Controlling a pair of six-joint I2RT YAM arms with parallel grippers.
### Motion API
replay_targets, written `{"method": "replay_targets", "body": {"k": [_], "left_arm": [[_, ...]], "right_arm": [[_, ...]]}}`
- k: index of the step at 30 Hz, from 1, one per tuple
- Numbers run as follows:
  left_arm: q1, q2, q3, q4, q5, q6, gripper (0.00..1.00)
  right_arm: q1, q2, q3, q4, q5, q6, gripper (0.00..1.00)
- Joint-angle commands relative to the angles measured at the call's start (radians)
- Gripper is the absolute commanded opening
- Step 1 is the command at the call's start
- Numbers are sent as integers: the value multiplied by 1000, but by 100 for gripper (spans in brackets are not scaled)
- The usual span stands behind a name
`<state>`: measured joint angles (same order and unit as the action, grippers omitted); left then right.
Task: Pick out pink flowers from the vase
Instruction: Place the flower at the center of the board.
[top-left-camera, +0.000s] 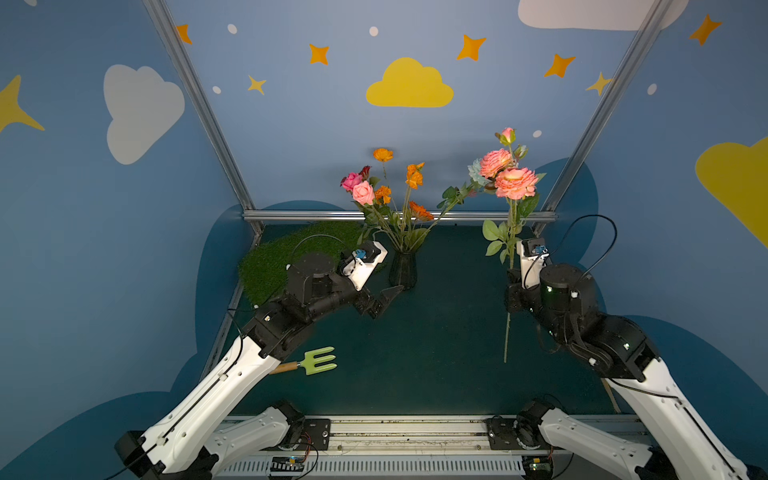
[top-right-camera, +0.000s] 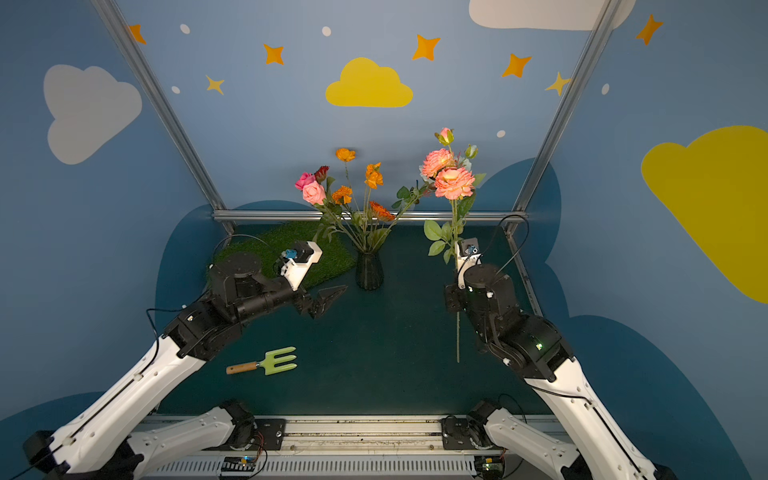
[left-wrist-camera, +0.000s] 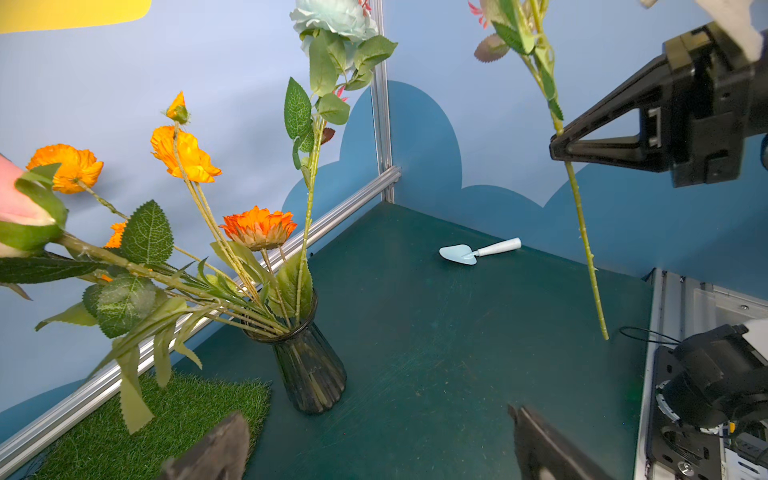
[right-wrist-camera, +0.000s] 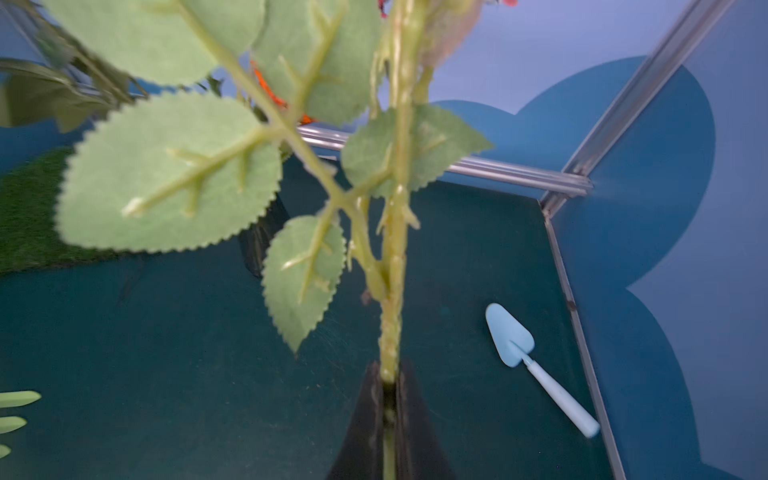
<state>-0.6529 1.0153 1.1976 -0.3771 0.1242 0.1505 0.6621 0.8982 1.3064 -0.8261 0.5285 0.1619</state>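
Note:
The dark ribbed glass vase (top-left-camera: 402, 268) (top-right-camera: 369, 270) (left-wrist-camera: 309, 374) stands at the back middle of the table. A light pink rose (top-left-camera: 363, 192) (top-right-camera: 313, 192) and a magenta rose (top-left-camera: 351, 180) lean out of it to the left. My right gripper (top-left-camera: 510, 289) (right-wrist-camera: 388, 374) is shut on the thorny stem (left-wrist-camera: 584, 241) of the peach-pink cluster (top-left-camera: 515, 183) (top-right-camera: 453, 183). It holds that flower upright, clear of the vase and to its right, with the stem's end above the table. My left gripper (top-left-camera: 384, 301) (left-wrist-camera: 376, 419) is open and empty, low beside the vase's front left.
Orange flowers (top-left-camera: 415, 178), a red bloom (top-left-camera: 365, 171) and a pale blue bloom (left-wrist-camera: 332, 16) stand in the vase too. A grass mat (top-left-camera: 282, 257) lies at the back left, a green hand fork (top-left-camera: 318, 361) at the front left, and a blue trowel (right-wrist-camera: 515, 336) near the back right corner.

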Motion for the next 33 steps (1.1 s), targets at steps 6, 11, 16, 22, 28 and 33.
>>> {"method": "replay_targets", "body": {"k": [6, 11, 16, 22, 28, 33], "left_arm": [[1, -11, -62, 12, 12, 10, 100], [1, -12, -80, 26, 14, 6, 100], [7, -12, -85, 37, 30, 5, 100], [24, -7, -79, 29, 38, -7, 100], [36, -1, -89, 2, 23, -19, 100], [42, -20, -117, 26, 20, -31, 100]], "right_arm": [[-150, -70, -35, -1, 90, 90, 0], [-241, -44, -40, -29, 107, 130, 0], [-343, 93, -5, -91, 49, 155, 0], [-403, 232, 36, -80, -77, 122, 0], [-411, 385, 107, -131, -135, 85, 0], [-425, 479, 115, -120, -214, 81, 0]]}}
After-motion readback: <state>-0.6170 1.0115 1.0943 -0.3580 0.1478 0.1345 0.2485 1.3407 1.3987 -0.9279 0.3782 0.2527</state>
